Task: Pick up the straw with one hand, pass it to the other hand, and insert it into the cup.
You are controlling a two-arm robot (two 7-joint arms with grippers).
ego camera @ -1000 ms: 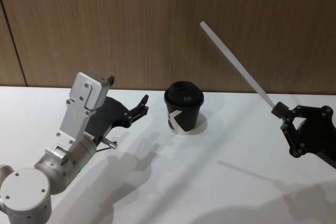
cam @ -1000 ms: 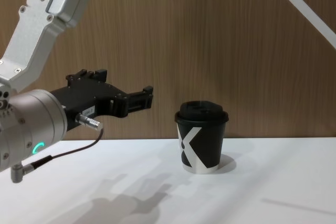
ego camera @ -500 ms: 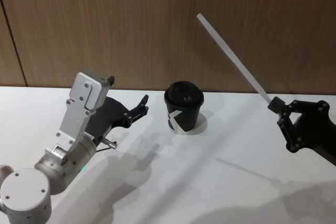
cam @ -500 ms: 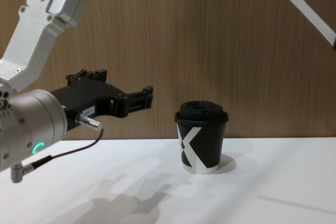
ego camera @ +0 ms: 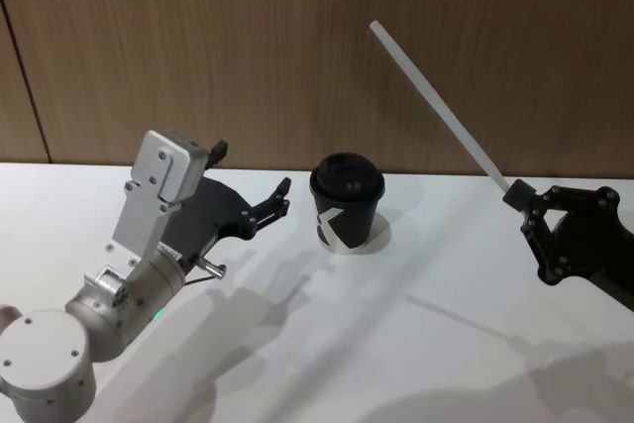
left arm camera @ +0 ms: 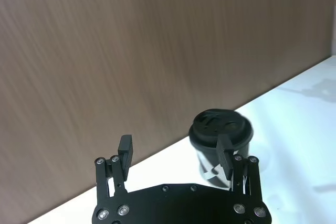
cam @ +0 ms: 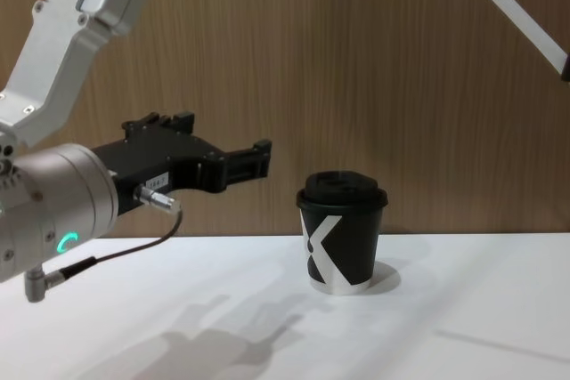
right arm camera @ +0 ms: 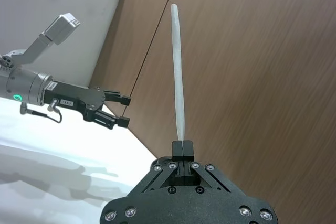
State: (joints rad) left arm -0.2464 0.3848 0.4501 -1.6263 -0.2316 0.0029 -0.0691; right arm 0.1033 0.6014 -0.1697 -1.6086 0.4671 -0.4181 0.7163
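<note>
broadly, a wood-panelled wall (ego camera: 198, 47) backs a white surface (ego camera: 396, 344). the left claw (ego camera: 253, 167), on its silver wrist with the green ring light, hangs above the surface just left of the paper cup (ego camera: 346, 203). its two long fingers are spread wide with nothing between them, and they point toward the cup's side. the right claw (ego camera: 515, 197) is raised at the right, well apart from the cup, with its short fingers pinched tight on the lower end of the straw (ego camera: 441, 111). the cup stands upright near the wall, between the two claws, with its black domed lid (ego camera: 347, 177) on. the straw is clear of the surface and slants up and leftward from the right claw, its free end high above and to the right of the cup. i judge the pickup done and the handover too. next the left claw needs to go to the cup and hold it, while the right keeps the straw to insert it.
</note>
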